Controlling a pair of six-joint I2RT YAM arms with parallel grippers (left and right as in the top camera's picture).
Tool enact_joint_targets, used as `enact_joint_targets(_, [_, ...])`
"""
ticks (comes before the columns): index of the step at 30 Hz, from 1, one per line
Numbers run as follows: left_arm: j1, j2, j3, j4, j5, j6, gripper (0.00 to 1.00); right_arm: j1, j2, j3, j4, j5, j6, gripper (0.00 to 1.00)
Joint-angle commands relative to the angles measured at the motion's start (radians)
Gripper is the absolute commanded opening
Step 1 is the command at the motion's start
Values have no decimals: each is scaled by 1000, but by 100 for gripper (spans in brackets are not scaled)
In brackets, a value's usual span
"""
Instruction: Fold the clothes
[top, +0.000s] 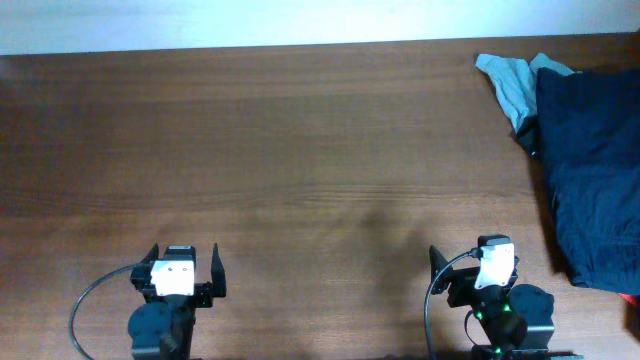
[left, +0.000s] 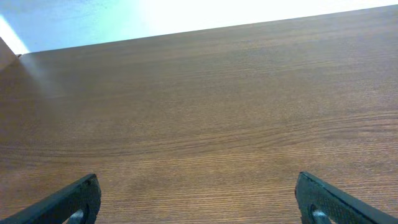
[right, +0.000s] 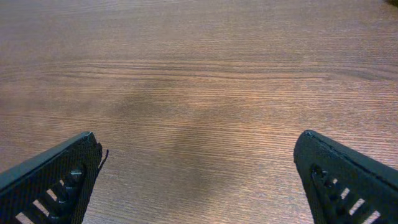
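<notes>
**A:** Where are the clothes?

**B:** The dark navy blue cloth shorts (top: 590, 160) lie bunched along the right edge of the brown wooden worktop (top: 300, 150). They start near the far right corner and are partly cut off by the overhead view. A crumpled pale grey-green garment (top: 508, 82) touches their far side.

**A:** And the hands?

**B:** Both sit at the near edge, well apart from the shorts. The left hand (top: 184, 262) has its 2 fingers spread wide with nothing between them. The right hand (top: 476, 265) is the same, with only bare wood in its gap.

**A:** How will the shorts handle?

**B:** I judge them light, soft and limp. They will probably sag and drag rather than move as 1 piece. Nothing about them looks fragile, but thin cloth lying flat may be hard to pinch off the wood.

**A:** Where should a hand take hold?

**B:** Probably the waistband, which should be thicker, though I cannot make it out in the heap. Otherwise a raised fold on the side facing the worktop's middle would do, clear of the pale garment.
</notes>
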Motion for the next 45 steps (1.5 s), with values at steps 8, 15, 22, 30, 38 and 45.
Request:
enact_joint_targets(8, [-4,-4,-8,2,-10,6,99,9,-7,0,3,-5,7,98])
enact_joint_targets(15, [-4,-4,-8,2,-10,6,99,9,-7,0,3,-5,6,99])
enact_joint_targets(22, [-4,-4,-8,2,-10,6,99,9,-7,0,87,-108,7,99])
enact_joint_targets(30, [-4,-4,-8,2,-10,6,99,9,-3,57,190,-206,68,98])
enact_joint_targets(38, [-4,-4,-8,2,-10,6,99,9,261,497,-9,57,68,99])
enact_joint_targets(45, [-4,-4,-8,2,-10,6,99,9,743,1098,-440,274,68,98])
